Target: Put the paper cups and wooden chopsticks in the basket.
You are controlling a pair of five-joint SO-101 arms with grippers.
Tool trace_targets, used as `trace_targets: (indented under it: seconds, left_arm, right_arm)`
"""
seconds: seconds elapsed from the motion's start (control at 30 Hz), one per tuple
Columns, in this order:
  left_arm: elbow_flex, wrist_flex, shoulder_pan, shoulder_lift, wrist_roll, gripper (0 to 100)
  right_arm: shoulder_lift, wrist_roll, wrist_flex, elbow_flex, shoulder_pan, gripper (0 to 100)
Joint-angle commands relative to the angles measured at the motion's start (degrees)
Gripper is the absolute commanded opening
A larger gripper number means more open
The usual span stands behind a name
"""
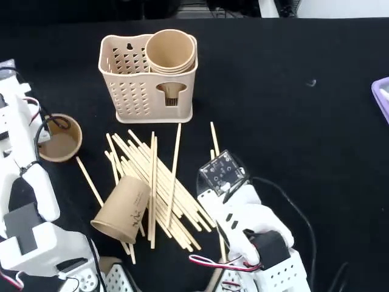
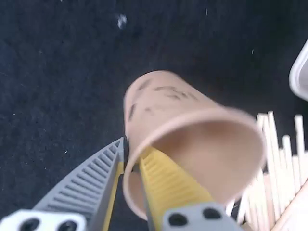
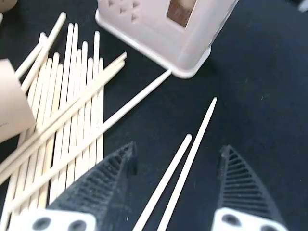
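The beige perforated basket (image 1: 137, 91) stands at the back with stacked paper cups (image 1: 171, 50) in it. My left gripper (image 2: 131, 147) is shut on the rim of another paper cup (image 2: 192, 130), one finger inside and one outside; this cup (image 1: 59, 139) is at the table's left. A third cup (image 1: 124, 208) lies on its side on the heap of wooden chopsticks (image 1: 158, 182). My right gripper (image 3: 178, 149) hangs open over two separate chopsticks (image 3: 192, 139), right of the heap (image 3: 72, 110) and in front of the basket (image 3: 163, 29).
The table is covered in black cloth. A purple container (image 1: 382, 97) sits at the right edge. Cables trail from the right arm's base (image 1: 267, 249) near the front edge. The fallen cup (image 3: 12, 103) lies on the heap.
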Motion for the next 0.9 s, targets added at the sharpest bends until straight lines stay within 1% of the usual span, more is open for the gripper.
trace_targets:
  seconds: [0.0, 0.13, 0.27, 0.4, 0.47, 0.5, 0.57, 0.6, 0.67, 0.77, 0.87]
  left_arm:
    - [-7.08, 3.87, -1.27, -0.35, 2.37, 3]
    - [-14.29, 11.52, -1.54, -0.35, 2.55, 3]
    - [-21.49, 16.62, -1.54, -0.35, 2.55, 3]
    - [-33.89, 23.47, -0.04, -0.35, 2.64, 3]
    - [-39.78, 23.65, 0.92, -0.35, 2.9, 3]
    - [-42.51, 23.65, 1.27, -0.79, 3.87, 3]
    - [-47.78, 23.56, 1.98, -1.76, 6.77, 3]
    - [-50.24, 23.56, 2.68, -2.2, 8.35, 3]
    - [-54.55, 23.47, 5.05, -2.9, 10.9, 3]
    - [-61.58, 23.47, 10.15, -3.08, 14.86, 3]
    - [-68.62, 23.3, 15.6, -2.46, 18.55, 3]
  right_arm:
    - [0.57, -0.35, -1.76, -0.22, 0.79, 26.9]
    - [0.57, -0.35, -1.76, -0.22, 0.79, 26.9]
    - [0.57, -0.44, -1.85, -0.13, 0.88, 26.9]
    - [0.57, -0.79, -1.85, 0.4, 1.14, 26.8]
    - [0.57, -0.79, -1.85, 1.63, 1.14, 23.7]
    - [0.48, -0.79, -1.85, 1.8, 1.14, 18.9]
    - [0.48, -0.79, -3.25, 2.33, 1.23, 4.6]
    - [0.48, -0.79, -3.96, 2.51, 1.32, 0.2]
    - [0.48, -0.88, -4.66, 3.56, 1.32, 5.3]
    - [0.57, -0.79, -7.03, 4.79, 1.32, 0.8]
    - [0.57, -0.79, -9.41, 6.02, 3.16, 2.2]
